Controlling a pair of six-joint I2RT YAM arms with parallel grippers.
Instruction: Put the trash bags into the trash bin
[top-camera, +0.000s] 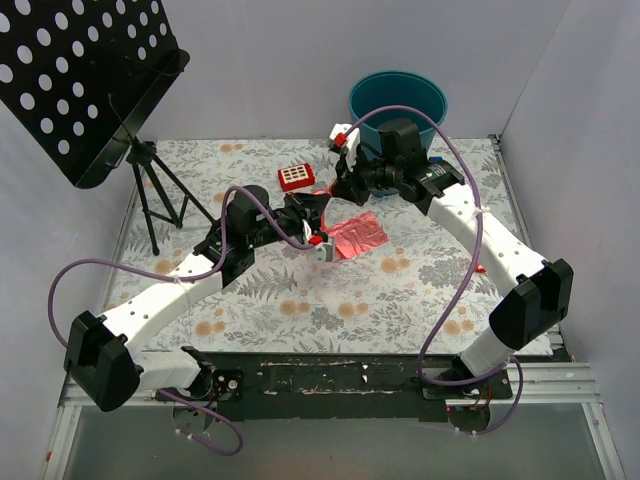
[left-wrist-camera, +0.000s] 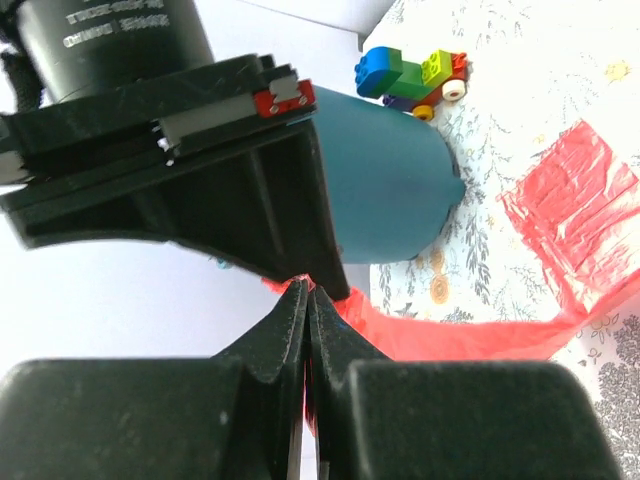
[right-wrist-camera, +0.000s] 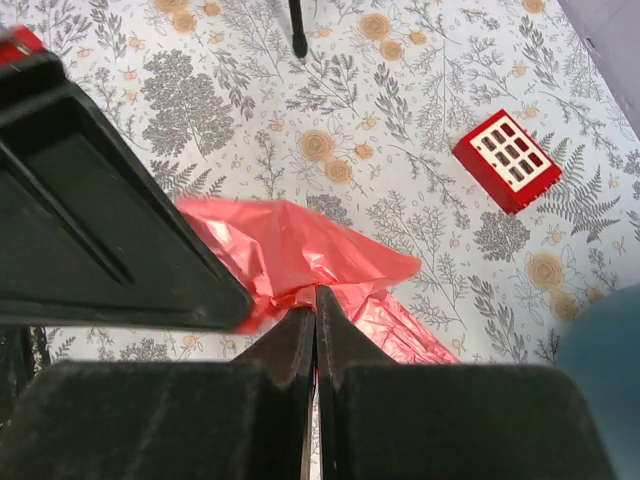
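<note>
Between trash bags (top-camera: 358, 236) and trash bin (top-camera: 381, 98), right tool (right-wrist-camera: 316, 300); nearby, red block (top-camera: 296, 177).

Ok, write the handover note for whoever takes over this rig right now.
Left tool: shut, pinching the trash bag film.
Right tool: shut at the same bag's edge, apparently pinching it too, tip to tip with the left tool.
Bag: mostly lying on the table, on the arms' side of the trash bin. Only one bag is visible.
Done: bag gripped. Nothing red shows in the visible part of the bin.
Left: lift the bag, carry it over the bin, release it inside.
</note>
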